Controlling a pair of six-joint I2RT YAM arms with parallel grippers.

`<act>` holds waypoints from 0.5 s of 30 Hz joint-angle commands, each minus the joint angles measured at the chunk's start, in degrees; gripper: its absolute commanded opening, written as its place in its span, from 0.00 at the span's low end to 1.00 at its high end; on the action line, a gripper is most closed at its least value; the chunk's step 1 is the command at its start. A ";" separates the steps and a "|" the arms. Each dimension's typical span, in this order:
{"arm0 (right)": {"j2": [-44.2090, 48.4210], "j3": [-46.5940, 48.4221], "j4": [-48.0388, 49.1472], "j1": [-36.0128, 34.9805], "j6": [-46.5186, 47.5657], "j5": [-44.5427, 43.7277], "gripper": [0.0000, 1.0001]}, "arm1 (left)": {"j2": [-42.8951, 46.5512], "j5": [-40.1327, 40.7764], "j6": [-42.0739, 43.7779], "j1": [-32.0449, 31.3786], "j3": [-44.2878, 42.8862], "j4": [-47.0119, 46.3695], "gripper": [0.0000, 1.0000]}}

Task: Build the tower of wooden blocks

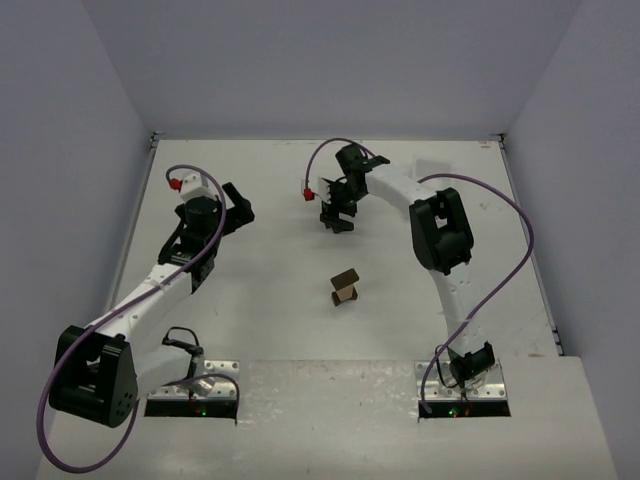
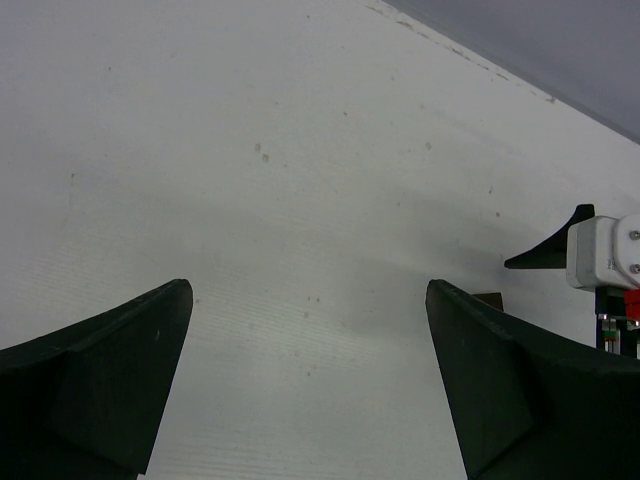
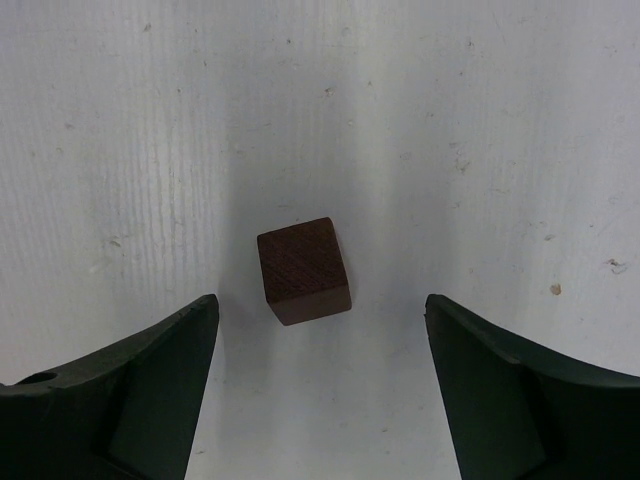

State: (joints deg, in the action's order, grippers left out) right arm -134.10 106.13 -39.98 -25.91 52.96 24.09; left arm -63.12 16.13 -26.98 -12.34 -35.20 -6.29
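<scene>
White scuffed tabletop (image 1: 270,300), pale walls (image 1: 330,60); left pincer (image 2: 308,290) spread, right pincer (image 3: 320,300) spread astride a dark block (image 3: 303,268)

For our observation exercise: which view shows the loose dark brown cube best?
Right wrist: the dark brown cube sits whole, close up. From above, the right end effector hides it; left wrist shows perhaps a sliver.

**A Count by Kind**

Two arms: left arm (image 1: 150,290) and right arm (image 1: 440,235). Two grippers, one on each arm: left gripper (image 1: 240,208) and right gripper (image 1: 338,222). Two purple cables: left cable (image 1: 41,415) and right cable (image 1: 527,228). One loose dark block (image 3: 303,270) lies at twelve o'clock from one stack (image 1: 345,288) of dark and tan blocks, number unclear.
</scene>
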 commanded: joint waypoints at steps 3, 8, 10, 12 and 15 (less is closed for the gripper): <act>-0.46 1.90 -1.85 -0.10 1.18 4.12 0.79 | -0.60 -0.48 0.97 0.03 -2.68 -3.02 1.00; -0.98 2.25 -2.65 -0.37 1.27 5.53 0.77 | -0.43 -0.57 0.97 0.03 -2.76 -2.94 1.00; -1.22 3.00 -2.94 -0.47 1.31 6.43 0.69 | -0.60 -0.89 0.98 0.03 -2.76 -3.02 1.00; -1.59 3.53 -3.32 -0.70 1.09 6.66 0.67 | -0.68 -1.42 1.05 0.03 -2.76 -3.02 1.00; -1.92 4.00 -3.17 -1.07 1.23 5.99 0.67 | -0.63 -1.54 1.14 0.03 -2.85 -2.88 1.00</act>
State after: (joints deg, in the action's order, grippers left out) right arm -135.83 107.27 -42.91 -26.17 53.41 28.17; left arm -63.99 15.38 -26.75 -12.34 -35.59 -6.35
